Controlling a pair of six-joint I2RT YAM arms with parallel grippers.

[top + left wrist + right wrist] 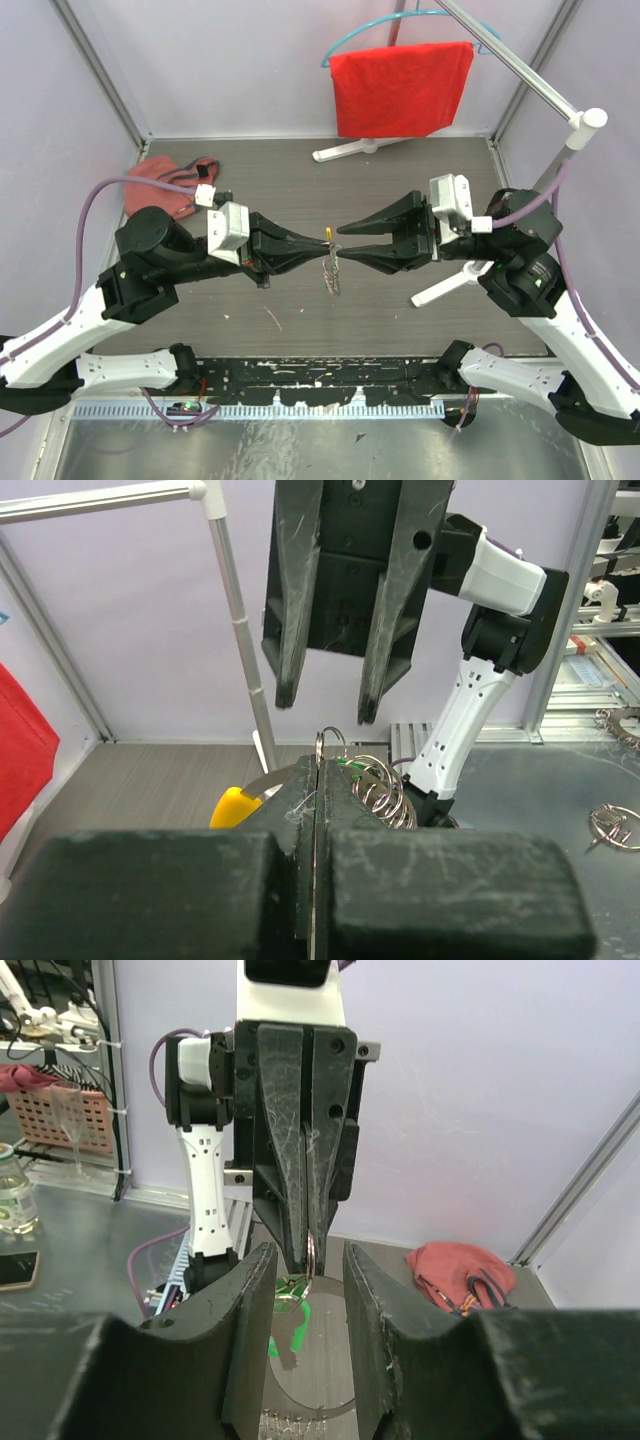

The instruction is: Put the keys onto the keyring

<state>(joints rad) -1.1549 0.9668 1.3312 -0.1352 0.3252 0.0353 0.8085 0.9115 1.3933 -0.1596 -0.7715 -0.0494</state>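
Found left hand (325, 251) clamped shut on keyring (333, 277), ring dangling under its tips, off the worktop (300, 190). Saw right hand (343, 243) part open, gripping nothing, tips just beside left hand. Spotted green key (350, 767) among coils by left hand; couldn't tell if threaded. Found yellow key by left hand too. Judged threading unfinished.

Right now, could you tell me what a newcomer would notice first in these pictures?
At the centre, two pincers almost meet tip to tip: the left pincer is shut on the keyring, which dangles below, while the right pincer faces it open. Behind, a red cloth hangs on a hanger.
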